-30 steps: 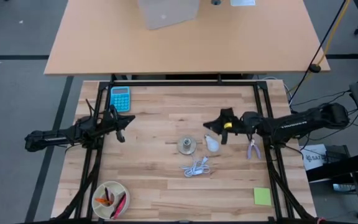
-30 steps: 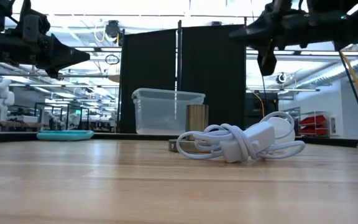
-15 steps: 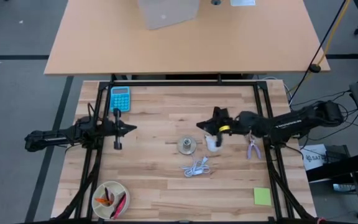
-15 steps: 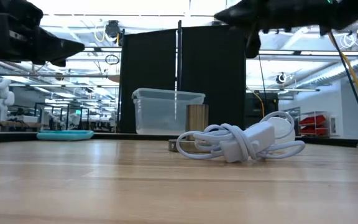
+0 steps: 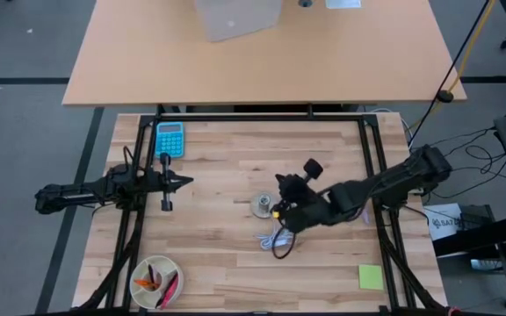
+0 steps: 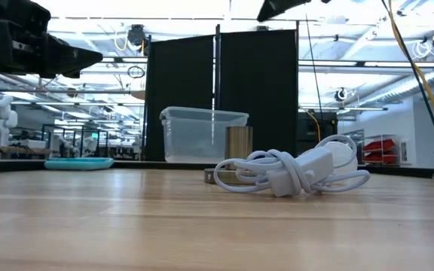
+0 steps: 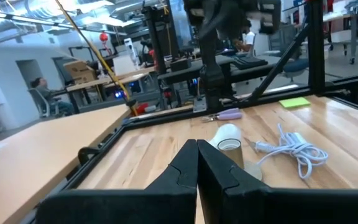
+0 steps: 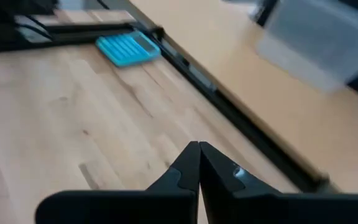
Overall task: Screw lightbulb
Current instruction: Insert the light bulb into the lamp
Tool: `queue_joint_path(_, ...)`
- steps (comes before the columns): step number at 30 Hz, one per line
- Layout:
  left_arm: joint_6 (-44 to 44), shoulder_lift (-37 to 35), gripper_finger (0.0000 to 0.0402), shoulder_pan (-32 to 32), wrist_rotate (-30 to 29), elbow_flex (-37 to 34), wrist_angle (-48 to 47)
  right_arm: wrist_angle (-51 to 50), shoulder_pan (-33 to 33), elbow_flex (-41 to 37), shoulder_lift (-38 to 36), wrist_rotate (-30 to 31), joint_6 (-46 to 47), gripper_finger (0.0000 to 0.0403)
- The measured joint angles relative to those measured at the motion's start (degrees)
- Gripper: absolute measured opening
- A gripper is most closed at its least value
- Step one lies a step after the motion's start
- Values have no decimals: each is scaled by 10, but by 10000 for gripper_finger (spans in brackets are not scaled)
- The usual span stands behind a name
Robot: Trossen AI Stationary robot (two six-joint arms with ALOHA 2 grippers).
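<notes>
Right gripper (image 5: 285,191) hung with fingers pressed together over mid-table in the high view, just beside the socket (image 5: 263,205). Its arm hid the bulb there. The left gripper (image 5: 181,182), also pinched shut and empty, waited well apart near the calculator (image 5: 169,139).

Low view: the bulb (image 6: 346,155) lay on the table behind the cable (image 6: 296,173), touching or nearly so.

Left wrist view: the bulb (image 7: 228,133) showed as a frosted white globe on its side against the socket (image 7: 233,153); its screw base could not be seen.

Right wrist view: shut fingers (image 8: 185,163) pointed toward the calculator (image 8: 128,46), not the bulb.

To grasp well, I judged the right gripper needed to open, turn toward the bulb, and take the globe gently, clear of the cable.
</notes>
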Motion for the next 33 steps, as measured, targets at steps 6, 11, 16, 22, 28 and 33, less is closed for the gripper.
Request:
queue_joint_path(6, 0, 0, 0, 0, -1, 0, 0, -176, 52, -1, 53, 25, 294, 0)
queue_joint_path(11, 1, 0, 0, 0, -2, 0, 0, -340, 101, -1, 85, 13, 542, 0)
queue_joint_path(16, 3, 0, 0, 0, -4, 0, 0, -396, 141, -1, 119, -46, 672, 0)
queue_joint_path(22, 15, 0, 0, 0, -4, 0, 0, -380, 161, -1, 155, -97, 734, 11)
queue_joint_path(28, 14, 0, 0, 0, -4, 0, 0, -362, 170, -1, 183, -126, 772, 96)
queue_joint_path(33, 12, 0, 0, 0, -3, 0, 0, -329, 168, -1, 205, -150, 769, 215)
